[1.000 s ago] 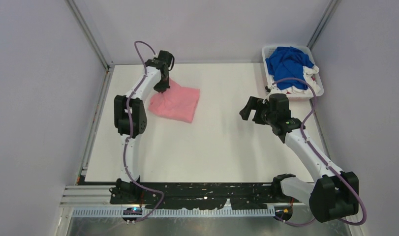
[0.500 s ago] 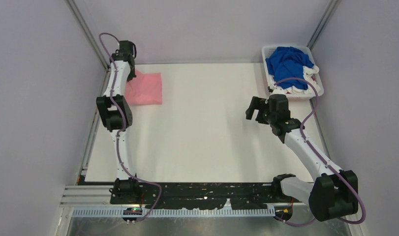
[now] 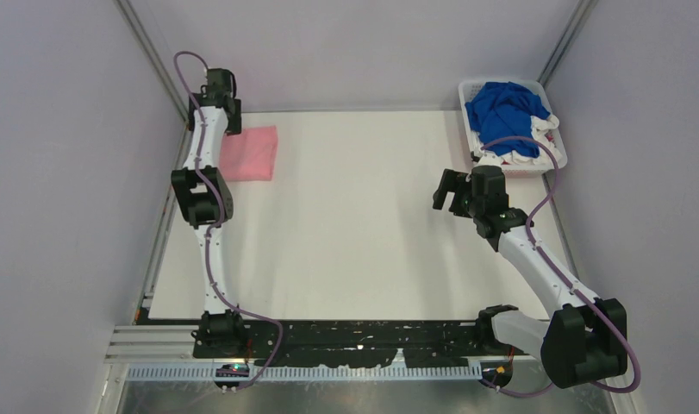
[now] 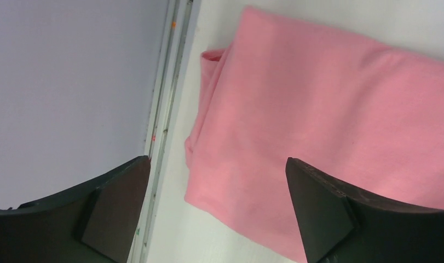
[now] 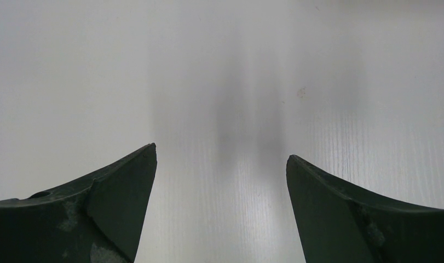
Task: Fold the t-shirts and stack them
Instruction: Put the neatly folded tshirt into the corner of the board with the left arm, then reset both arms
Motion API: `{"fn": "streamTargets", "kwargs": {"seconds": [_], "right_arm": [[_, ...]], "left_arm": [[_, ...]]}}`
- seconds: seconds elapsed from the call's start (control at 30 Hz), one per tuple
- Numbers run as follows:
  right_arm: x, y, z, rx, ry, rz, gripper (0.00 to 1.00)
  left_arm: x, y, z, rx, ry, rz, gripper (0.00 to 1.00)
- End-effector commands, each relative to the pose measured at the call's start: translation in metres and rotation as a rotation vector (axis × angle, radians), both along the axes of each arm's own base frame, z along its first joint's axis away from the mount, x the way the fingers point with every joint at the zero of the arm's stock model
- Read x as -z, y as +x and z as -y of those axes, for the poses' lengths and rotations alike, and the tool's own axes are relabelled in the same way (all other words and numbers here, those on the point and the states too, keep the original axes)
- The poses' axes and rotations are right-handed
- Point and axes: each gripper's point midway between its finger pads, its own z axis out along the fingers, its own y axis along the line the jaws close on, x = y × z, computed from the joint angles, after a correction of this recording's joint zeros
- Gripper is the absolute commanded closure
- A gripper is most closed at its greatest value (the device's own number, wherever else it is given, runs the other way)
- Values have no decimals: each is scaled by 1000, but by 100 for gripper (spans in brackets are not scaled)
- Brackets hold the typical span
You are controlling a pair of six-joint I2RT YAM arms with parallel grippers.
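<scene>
neatly folded pink t-shirt (image 3: 249,153)

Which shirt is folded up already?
The pink t-shirt, lying flat on the table. The blue t-shirt and white t-shirts are bunched in the basket.

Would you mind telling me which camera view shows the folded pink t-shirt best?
The top external view: it shows much of the pink t-shirt, folded, near the table's far left corner. The left wrist view shows it close, with its layered edge, but cropped. The right wrist view shows none of it.
</scene>
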Motion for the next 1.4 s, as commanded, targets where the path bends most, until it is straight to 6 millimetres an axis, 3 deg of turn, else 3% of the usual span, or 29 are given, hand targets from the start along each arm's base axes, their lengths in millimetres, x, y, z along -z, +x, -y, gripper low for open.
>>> {"fn": "streamTargets", "kwargs": {"seconds": [0.0, 0.17, 0.4, 0.6, 0.63, 0.83, 0.93, 1.13, 1.37], "right_arm": [[-7, 6, 2, 11, -3, 43, 5], [-12, 5, -1, 2, 16, 57, 5], [-21, -4, -3, 4, 55, 82, 5], [-16, -16, -6, 1, 93, 90, 5], [-15, -18, -7, -1, 100, 92, 5], [-7, -32, -5, 8, 115, 105, 4], [3, -40, -2, 23, 121, 104, 5], [18, -53, 4, 56, 135, 118, 5], [31, -62, 13, 93, 103, 97, 5]], "left_arm": [[-84, 1, -9, -54, 43, 193, 0], [-114, -22, 6, -93, -75, 262, 0], [-145, -69, 72, -53, -441, 342, 0], [-104, -146, 148, 66, -628, 346, 0], [-107, -165, 163, 101, -643, 376, 0], [-32, -261, 214, 181, -690, 343, 0], [-5, -290, 233, 232, -754, 328, 0], [-16, -297, 226, 240, -734, 387, 0], [-14, -298, 221, 225, -709, 386, 0]]}}
